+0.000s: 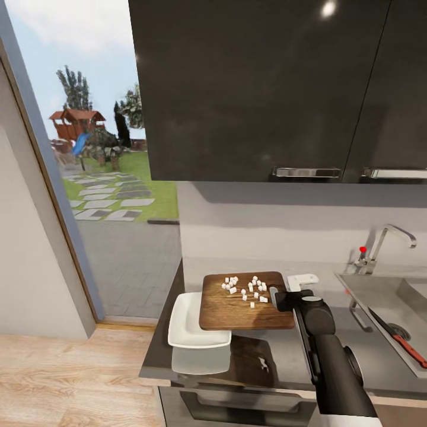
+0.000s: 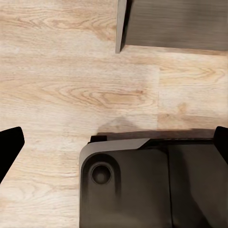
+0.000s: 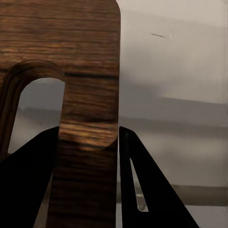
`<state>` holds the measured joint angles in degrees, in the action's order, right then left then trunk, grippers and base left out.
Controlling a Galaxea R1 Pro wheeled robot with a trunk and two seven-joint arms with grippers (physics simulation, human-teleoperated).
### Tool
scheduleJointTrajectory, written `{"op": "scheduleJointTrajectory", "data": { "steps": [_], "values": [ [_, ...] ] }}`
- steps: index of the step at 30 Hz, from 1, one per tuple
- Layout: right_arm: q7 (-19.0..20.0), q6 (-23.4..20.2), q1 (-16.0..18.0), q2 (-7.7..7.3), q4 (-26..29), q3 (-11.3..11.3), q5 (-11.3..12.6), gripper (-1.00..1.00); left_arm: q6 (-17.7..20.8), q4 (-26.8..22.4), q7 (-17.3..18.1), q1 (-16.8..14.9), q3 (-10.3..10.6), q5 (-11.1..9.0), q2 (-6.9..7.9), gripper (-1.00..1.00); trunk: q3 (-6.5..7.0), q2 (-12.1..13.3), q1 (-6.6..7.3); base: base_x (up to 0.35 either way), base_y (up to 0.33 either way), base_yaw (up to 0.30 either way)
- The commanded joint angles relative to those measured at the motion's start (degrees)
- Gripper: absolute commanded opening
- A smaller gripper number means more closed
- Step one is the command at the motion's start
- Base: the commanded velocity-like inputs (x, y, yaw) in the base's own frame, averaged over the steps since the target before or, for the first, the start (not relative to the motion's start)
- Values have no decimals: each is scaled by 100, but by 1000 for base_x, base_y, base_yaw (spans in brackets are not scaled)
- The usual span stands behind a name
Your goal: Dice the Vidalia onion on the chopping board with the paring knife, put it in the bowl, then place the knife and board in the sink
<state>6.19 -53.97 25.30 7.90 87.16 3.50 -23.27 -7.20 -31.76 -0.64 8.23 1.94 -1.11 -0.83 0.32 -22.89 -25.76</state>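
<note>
Right wrist view and head view show the right claw (image 3: 88,156) grasping the chopping board (image 3: 90,71).

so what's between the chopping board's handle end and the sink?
Head view: the right gripper, shut on the chopping board, then bare countertop up to the sink.

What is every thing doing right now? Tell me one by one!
chopping board: lifted, gripped at its handle end, one edge over the bowl.
diced onion: tiny white cubes lying on the board.
bowl: empty, on the countertop.
paring knife: lying in the sink.
tap: no water running.
right hand: shut on the board.
left hand: open, above the wooden floor.
</note>
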Motion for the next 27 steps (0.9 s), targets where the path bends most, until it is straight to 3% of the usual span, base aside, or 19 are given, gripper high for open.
{"op": "scheduleJointTrajectory", "data": {
  "steps": [1, 17, 27],
  "values": [
    [64, -18, 2, 3, 7, 13, -54, -100, -10, -5, -7, 3, 11, -12, 0, 100, -1, -3, -2, 0, 0, 0],
    [74, -33, 2, 33, 29, 27, -46, -100, -10, -5, -7, 3, 11, -12, 3, 100, -1, -3, -2, 0, 0, 0],
    [67, -67, 2, 35, 45, 28, -55, -100, -10, -5, -7, 3, 13, -12, 0, 100, 79, -3, -2, 0, 0, 0]
  ]
}}
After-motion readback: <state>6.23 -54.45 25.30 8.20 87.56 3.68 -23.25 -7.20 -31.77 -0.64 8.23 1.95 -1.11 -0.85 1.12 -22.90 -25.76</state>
